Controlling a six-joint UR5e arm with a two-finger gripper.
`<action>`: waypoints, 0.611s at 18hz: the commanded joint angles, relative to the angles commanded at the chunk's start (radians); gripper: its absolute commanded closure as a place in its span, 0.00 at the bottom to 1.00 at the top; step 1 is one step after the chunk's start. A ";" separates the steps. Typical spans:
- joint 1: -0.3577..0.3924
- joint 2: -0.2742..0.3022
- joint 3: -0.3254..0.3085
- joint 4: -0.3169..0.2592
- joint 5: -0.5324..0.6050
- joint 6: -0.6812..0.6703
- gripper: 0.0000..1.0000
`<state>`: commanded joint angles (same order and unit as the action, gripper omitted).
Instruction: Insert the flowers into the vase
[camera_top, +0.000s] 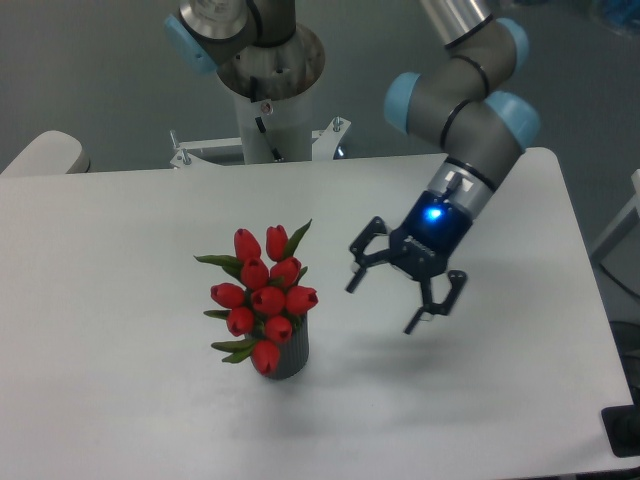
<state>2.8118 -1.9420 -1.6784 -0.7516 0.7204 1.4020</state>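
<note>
A bunch of red tulip flowers (262, 295) with dark-green leaves stands in the small dark-grey ribbed vase (290, 357) on the white table, leaning toward the camera and hiding the rim. My gripper (382, 305) hangs above the table to the right of the bunch, well apart from it. Its two fingers are spread wide and hold nothing. A blue light glows on its wrist.
The white table (120, 400) stretches around the vase. The arm's base column (268, 110) stands at the back edge. A pale rounded object (45, 155) sits off the table's back left corner.
</note>
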 joint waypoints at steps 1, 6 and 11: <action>0.002 0.000 0.031 -0.008 0.054 0.000 0.00; -0.012 -0.034 0.276 -0.155 0.286 0.002 0.00; -0.021 -0.092 0.472 -0.274 0.445 0.023 0.00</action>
<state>2.7903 -2.0340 -1.2060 -1.0261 1.1653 1.4250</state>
